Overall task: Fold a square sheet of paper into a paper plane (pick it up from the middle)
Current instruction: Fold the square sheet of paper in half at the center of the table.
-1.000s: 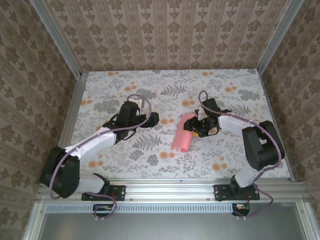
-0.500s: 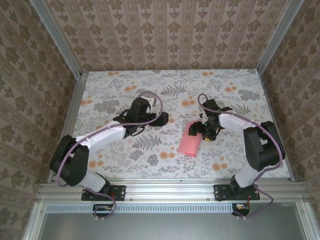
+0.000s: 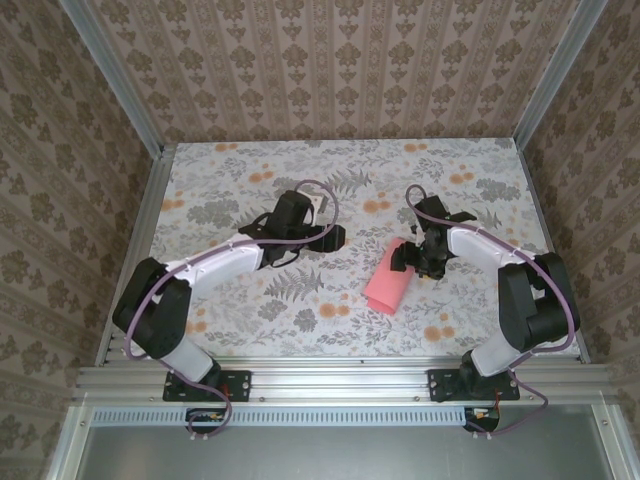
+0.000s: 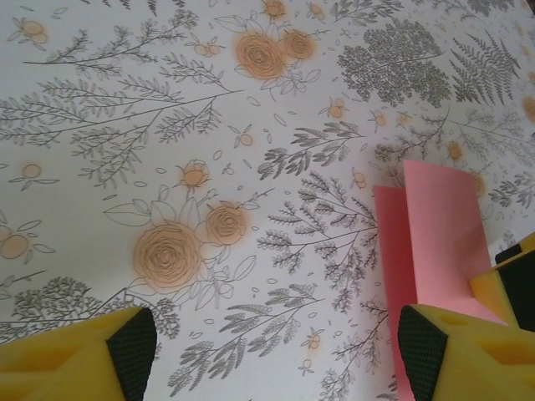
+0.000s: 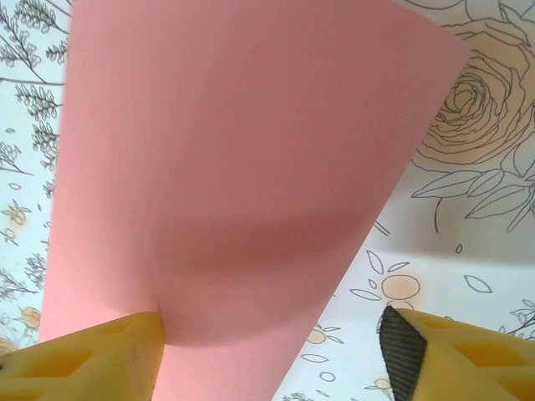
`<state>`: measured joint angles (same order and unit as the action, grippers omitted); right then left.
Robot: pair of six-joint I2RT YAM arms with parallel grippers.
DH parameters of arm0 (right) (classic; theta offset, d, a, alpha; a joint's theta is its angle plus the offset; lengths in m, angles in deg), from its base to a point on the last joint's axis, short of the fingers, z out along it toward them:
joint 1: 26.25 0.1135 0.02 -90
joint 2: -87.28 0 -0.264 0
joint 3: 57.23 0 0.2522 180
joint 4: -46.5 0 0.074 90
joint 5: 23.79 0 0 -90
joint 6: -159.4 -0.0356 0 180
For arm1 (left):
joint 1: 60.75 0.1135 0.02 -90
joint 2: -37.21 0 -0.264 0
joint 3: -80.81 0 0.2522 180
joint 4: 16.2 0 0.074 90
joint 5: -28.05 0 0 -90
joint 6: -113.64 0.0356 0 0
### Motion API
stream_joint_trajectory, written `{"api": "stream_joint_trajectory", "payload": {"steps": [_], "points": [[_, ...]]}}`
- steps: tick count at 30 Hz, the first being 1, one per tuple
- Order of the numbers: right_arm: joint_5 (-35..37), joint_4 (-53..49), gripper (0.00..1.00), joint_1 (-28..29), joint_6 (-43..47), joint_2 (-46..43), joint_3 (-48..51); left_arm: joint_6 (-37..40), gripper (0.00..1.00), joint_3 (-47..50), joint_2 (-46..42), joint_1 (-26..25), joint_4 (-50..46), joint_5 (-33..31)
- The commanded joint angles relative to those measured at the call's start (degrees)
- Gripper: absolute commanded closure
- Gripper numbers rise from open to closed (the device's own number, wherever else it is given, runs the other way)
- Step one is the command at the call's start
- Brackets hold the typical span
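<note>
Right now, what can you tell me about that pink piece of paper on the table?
The pink sheet of paper is plain salmon, thin and matte, with no print. It looks folded over into a long narrow shape. Two layers show in the left wrist view, one edge peeking past the other. It lies slanted on the flowered table, right of centre, and is bowed rather than flat. Its far end sits between the open jaws of the right gripper, against one yellow finger.

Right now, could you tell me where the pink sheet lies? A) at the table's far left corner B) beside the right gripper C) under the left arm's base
B: the square sheet of paper lies folded right beside the right gripper.
</note>
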<state>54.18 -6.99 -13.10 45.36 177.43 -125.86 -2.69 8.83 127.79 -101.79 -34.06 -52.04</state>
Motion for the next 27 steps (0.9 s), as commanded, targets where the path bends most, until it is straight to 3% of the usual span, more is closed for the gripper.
{"api": "stream_joint_trajectory", "payload": {"steps": [1,8,20,27], "points": [[1.39,-2.45,0.32,-0.61,2.62,-0.98,1.55,0.80,0.24,-2.51,1.27,-1.10,-1.18,1.68],[-2.64,0.50,0.41,-1.46,3.28,1.10,2.55,0.05,0.27,-4.66,3.95,-2.63,-1.58,2.26],[-11.56,8.59,0.45,-1.56,2.69,5.01,4.77,-0.49,0.27,-4.82,4.16,-2.73,-2.47,0.53],[-22.50,17.63,0.50,-1.50,0.02,5.85,5.62,-1.05,0.26,-4.32,3.22,-2.56,-2.65,-1.32]]}}
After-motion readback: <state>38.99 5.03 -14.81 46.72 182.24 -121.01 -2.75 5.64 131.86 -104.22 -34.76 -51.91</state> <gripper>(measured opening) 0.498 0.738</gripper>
